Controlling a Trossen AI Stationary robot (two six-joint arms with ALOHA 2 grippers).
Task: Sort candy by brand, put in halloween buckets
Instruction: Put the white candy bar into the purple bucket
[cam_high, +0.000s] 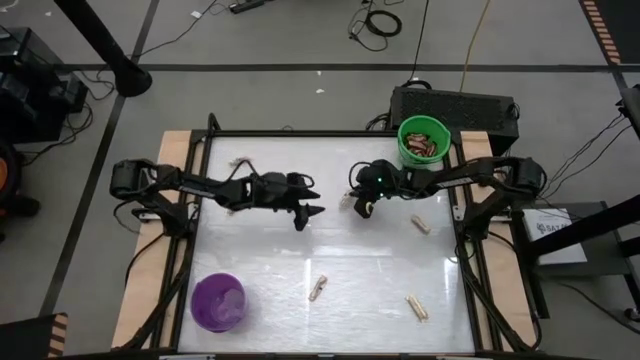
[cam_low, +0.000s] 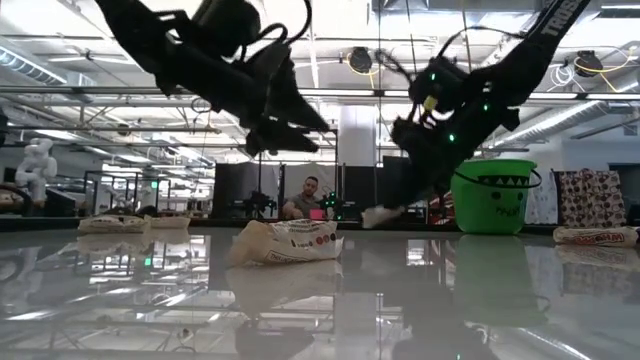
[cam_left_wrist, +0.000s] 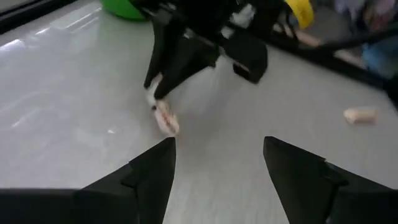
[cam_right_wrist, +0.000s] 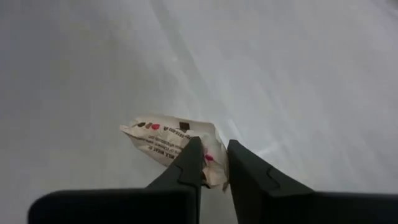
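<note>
Pinching one end of a pale cream candy bar, the right hand has its two fingers drawn nearly together, with the wrapper's corner caught between them and the bar held just clear of the white tabletop. From above, this hand sits near the middle of the tabletop's far half, a short way from the green bucket at the far right corner. The left hand hangs beside it, close but not touching — its fingers are spread wide apart and hold nothing.

Two buckets are in view: the green one, which already has several red-brown bars inside, and the purple bucket near the front left corner. Its contents cannot be made out.

Five more pale bars lie loose on the tabletop — two by the left arm, one right of the right hand, one near the front centre, one toward the front right.
</note>
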